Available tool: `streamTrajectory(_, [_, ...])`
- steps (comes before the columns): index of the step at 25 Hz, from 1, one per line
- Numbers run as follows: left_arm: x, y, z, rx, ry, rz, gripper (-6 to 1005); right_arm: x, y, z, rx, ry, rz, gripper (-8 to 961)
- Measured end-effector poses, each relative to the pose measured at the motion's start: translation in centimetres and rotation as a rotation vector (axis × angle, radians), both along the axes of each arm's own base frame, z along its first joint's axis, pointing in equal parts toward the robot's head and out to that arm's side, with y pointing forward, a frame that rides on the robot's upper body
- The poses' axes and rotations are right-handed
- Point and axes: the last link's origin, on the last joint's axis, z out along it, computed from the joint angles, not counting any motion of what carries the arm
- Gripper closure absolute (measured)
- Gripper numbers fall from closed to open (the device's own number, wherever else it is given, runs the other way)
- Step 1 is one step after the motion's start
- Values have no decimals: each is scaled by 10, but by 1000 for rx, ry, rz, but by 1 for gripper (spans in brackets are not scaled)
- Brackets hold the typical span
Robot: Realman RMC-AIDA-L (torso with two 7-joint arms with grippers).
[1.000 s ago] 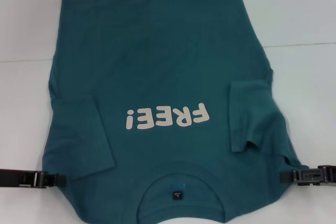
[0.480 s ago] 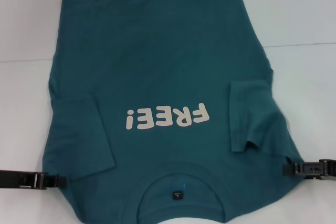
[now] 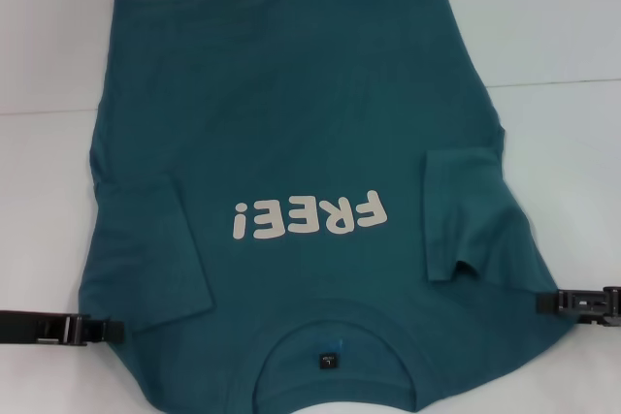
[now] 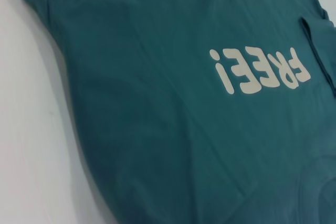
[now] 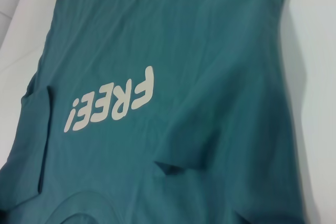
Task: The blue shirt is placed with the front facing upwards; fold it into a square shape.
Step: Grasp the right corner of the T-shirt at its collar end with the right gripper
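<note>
blue shirt [image 3: 291,143] between tools | left tool [image 3: 102,331], right tool [image 3: 548,303] beside shoulders, grip can't tell | risk: folded sleeves [image 3: 461,220] springing open

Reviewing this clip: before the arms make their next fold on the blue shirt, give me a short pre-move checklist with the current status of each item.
1. Front faces up: ok, the blue shirt shows its FREE! print.
2. Both sleeves folded inward: ok, the left sleeve and right sleeve lie over the body.
3. Left pincer at the shirt's shoulder edge: ok; grip cannot tell.
4. Right pincer at the opposite shoulder edge: ok; grip cannot tell.
5. Cloth flat: not ok, the right sleeve's corner is curled up.
6. Collar toward the robot: ok.
</note>
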Motion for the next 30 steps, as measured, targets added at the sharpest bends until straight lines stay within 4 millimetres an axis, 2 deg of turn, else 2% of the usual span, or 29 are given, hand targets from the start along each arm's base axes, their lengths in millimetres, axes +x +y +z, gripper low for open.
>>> streamTrajectory(12, [0, 0, 0, 2, 0, 1, 970, -8, 5, -6, -18, 9, 28, 54])
streamTrajectory(23, [0, 0, 0, 2, 1, 1, 971, -7, 2, -5, -28, 9, 26, 56])
streamTrajectory(30, [-1, 0, 1, 3, 0, 2, 970, -6, 4, -4, -25, 7, 10, 336])
